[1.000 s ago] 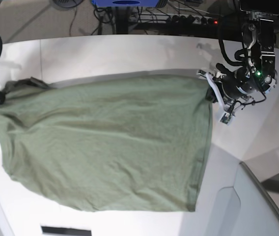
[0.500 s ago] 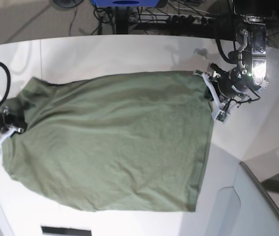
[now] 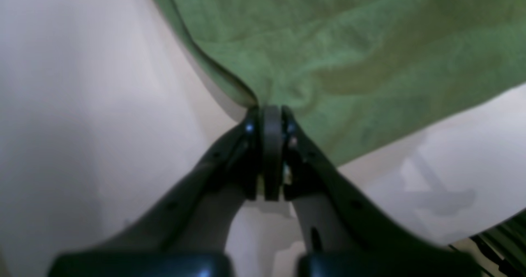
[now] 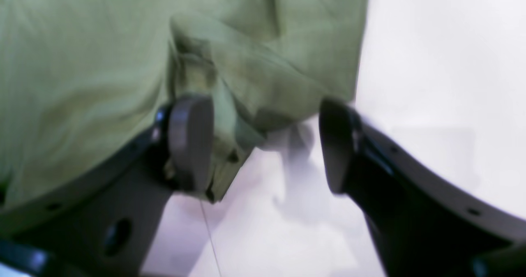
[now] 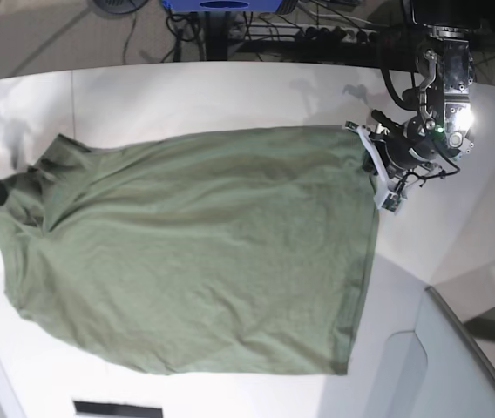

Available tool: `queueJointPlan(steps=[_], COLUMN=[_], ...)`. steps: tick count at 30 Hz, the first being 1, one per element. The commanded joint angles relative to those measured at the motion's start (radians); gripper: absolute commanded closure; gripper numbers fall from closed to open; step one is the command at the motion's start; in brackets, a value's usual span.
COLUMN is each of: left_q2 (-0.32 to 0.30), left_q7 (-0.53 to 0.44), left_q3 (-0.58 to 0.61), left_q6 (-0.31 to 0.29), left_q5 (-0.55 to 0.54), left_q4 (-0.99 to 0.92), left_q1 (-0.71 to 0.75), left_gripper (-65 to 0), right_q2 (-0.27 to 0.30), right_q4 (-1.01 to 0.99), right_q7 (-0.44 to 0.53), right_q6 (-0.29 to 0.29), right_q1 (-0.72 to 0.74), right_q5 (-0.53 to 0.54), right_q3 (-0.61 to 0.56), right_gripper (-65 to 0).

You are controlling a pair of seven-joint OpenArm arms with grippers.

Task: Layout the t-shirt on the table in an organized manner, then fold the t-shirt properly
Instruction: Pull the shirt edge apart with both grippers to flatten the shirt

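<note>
Layout step, not folding yet. Olive-green soft cotton t-shirt (image 5: 186, 252) lies spread on the large white matte table (image 5: 230, 91), shoulder end bunched. Left gripper (image 3: 271, 116) clamped tight on a hem corner. Right gripper (image 4: 267, 145): jaws apart, cloth draped against one pad, not pinched. Next, I judge: regrip, tug shoulder flat. Cables and dark floor beyond the far edge.

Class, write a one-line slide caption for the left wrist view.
Shut left pincer pinching the green t-shirt edge above the white table.
</note>
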Motion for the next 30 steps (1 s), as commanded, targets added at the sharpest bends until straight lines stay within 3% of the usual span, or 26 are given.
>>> queueJointPlan(steps=[1, 3, 10, 17, 19, 25, 30], left_q2=[-0.01, -0.01, -0.01, -0.012, -0.01, -0.01, -0.013], left_q7=[-0.016, -0.016, -0.016, -0.016, -0.016, -0.016, -0.016], left_q3=[-0.004, -0.004, -0.004, -0.007, -0.006, -0.007, -0.012], left_q6=[0.002, 0.002, 0.002, 0.002, 0.002, 0.002, 0.002], left_q5=[-0.009, -0.009, -0.009, -0.009, -0.009, -0.009, -0.009], left_q4=[0.015, 0.015, 0.017, 0.017, 0.017, 0.017, 0.017], left_q1=[-0.01, -0.018, -0.015, -0.01, -0.01, -0.01, -0.01], left_gripper=[0.0, 0.0, 0.0, 0.0, 0.0, 0.0, 0.0], right_q2=[-0.009, -0.04, -0.038, -0.038, -0.038, -0.038, -0.047], right_q4=[0.051, 0.058, -0.044, -0.115, -0.13, -0.124, 0.023], right_q7=[0.015, 0.009, 0.088, 0.098, 0.098, 0.07, -0.062], right_q6=[0.012, 0.01, 0.015, 0.021, 0.021, 0.021, 0.018], right_q1=[0.008, -0.012, -0.006, 0.072, 0.08, 0.081, 0.035], right_q5=[0.033, 0.031, -0.006, -0.085, -0.085, -0.082, -0.079], right_q3=[0.025, 0.047, 0.044, 0.044, 0.044, 0.051, 0.125], right_gripper=[-43.8, -45.5, -45.5, -45.0, -39.2, -2.0, -0.5])
